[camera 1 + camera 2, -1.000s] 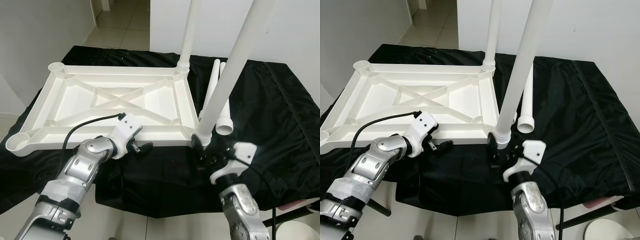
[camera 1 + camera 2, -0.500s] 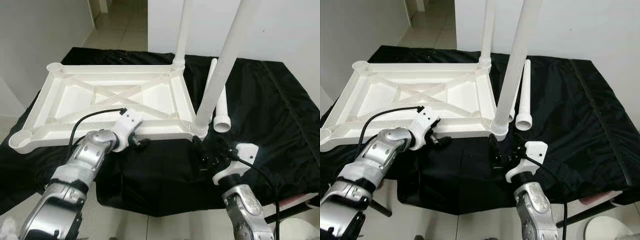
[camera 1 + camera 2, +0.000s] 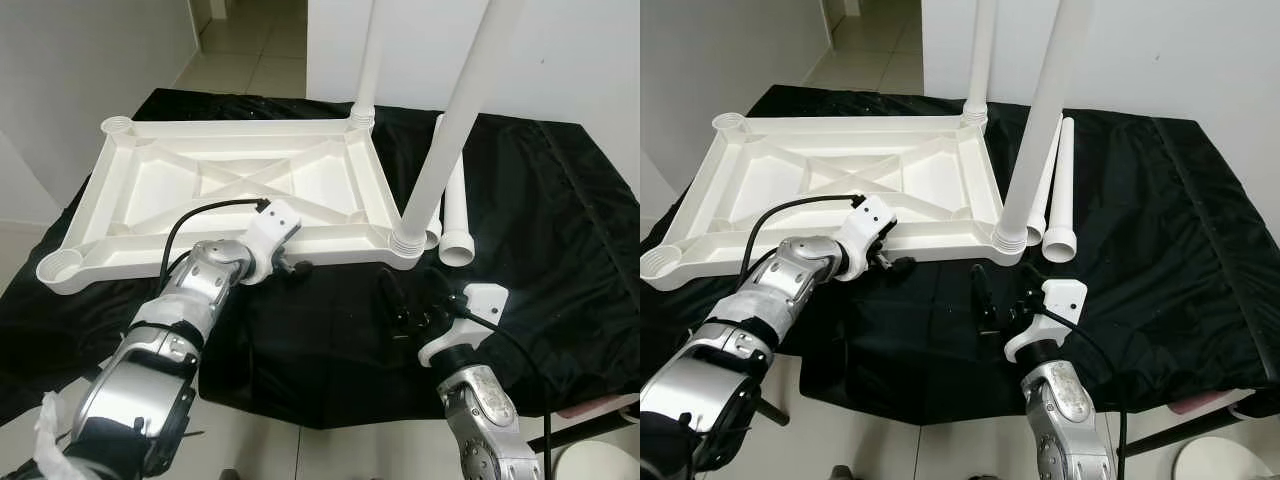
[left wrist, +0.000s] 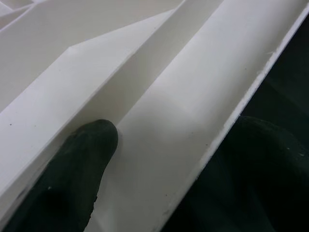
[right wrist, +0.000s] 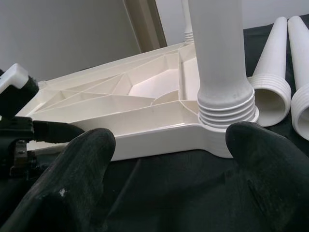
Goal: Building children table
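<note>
A black cloth (image 3: 560, 230) covers the desk. The white tabletop (image 3: 230, 195) lies upside down toward its left edge, two legs (image 3: 455, 130) standing in its right sockets, two loose legs (image 3: 1065, 190) beside. The left end effector (image 3: 290, 268) is open astride its near rim; the right end effector (image 3: 405, 300) hovers with fingers apart before the near right leg

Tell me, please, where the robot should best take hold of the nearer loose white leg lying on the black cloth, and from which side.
Probably grip the loose leg around its narrower middle shaft, coming from above with the right gripper, fingers across the tube. It lies flat, its wide threaded end toward the robot; a second leg lies close on its left, so a top approach seems safest.
</note>
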Controlling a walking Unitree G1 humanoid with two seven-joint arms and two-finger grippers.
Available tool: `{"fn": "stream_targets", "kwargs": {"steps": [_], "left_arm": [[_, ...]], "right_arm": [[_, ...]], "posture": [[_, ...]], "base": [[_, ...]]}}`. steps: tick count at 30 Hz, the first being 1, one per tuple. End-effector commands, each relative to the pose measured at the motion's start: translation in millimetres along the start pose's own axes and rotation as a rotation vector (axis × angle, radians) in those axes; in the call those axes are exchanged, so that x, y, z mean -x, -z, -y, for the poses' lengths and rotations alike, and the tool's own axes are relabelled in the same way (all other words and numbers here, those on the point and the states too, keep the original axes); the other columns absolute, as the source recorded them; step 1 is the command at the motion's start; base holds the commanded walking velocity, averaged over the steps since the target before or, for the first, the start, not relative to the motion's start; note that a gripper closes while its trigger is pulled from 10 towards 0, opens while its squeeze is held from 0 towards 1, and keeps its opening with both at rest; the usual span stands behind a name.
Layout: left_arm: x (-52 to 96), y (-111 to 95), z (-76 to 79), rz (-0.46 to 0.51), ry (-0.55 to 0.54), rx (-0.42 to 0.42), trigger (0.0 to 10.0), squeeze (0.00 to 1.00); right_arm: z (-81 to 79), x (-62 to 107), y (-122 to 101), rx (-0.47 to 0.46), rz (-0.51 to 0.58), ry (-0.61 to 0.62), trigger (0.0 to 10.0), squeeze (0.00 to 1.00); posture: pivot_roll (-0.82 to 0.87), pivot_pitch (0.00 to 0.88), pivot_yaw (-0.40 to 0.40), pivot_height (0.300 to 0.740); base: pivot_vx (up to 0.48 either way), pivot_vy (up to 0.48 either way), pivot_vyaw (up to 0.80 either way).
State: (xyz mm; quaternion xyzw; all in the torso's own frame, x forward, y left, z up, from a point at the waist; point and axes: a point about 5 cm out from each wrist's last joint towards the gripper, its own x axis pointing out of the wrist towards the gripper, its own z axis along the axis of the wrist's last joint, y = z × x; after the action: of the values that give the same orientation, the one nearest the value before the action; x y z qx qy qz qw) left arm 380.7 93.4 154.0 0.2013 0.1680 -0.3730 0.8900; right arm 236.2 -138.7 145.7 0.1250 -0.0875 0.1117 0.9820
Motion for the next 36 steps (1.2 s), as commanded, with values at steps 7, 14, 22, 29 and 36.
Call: {"fn": "stream_targets", "kwargs": {"steps": [7, 14, 22, 29, 36], "left_arm": [[9.0, -13.9, -31.3, 0.083, -0.566, -0.013, 10.0, 0.0], [19.5, -11.7, -22.1, 0.197, -0.279, -0.025, 10.0, 0.0], [34.8, 0.6, -21.2, 0.206, -0.124, -0.045, 10.0, 0.0], [56.7, 21.8, -31.7, 0.165, -0.083, -0.114, 10.0, 0.0], [84.0, 46.6, -47.5, 0.077, -0.077, -0.112, 10.0, 0.0]], "right_arm": [[0.6, 0.3, 3.5, 0.002, -0.007, 0.021, 10.0, 0.0], [0.3, -1.5, 5.6, 0.009, -0.016, 0.012, 10.0, 0.0], [0.6, -2.0, 6.8, 0.013, -0.021, 0.009, 10.0, 0.0], [1.9, -2.2, 7.3, 0.018, -0.025, 0.008, 10.0, 0.0], [2.2, -3.3, 8.4, 0.029, -0.032, -0.006, 10.0, 0.0]], "posture": [[-0.05, 0.089, 0.034, 0.74], [-0.04, 0.093, 0.026, 0.74], [-0.04, 0.093, 0.026, 0.74], [-0.03, 0.094, 0.02, 0.74], [-0.03, 0.091, 0.006, 0.74]], "base": [[0.0, 0.0, 0.0], [0.0, 0.0, 0.0], [0.0, 0.0, 0.0], [0.0, 0.0, 0.0], [0.0, 0.0, 0.0]]}}
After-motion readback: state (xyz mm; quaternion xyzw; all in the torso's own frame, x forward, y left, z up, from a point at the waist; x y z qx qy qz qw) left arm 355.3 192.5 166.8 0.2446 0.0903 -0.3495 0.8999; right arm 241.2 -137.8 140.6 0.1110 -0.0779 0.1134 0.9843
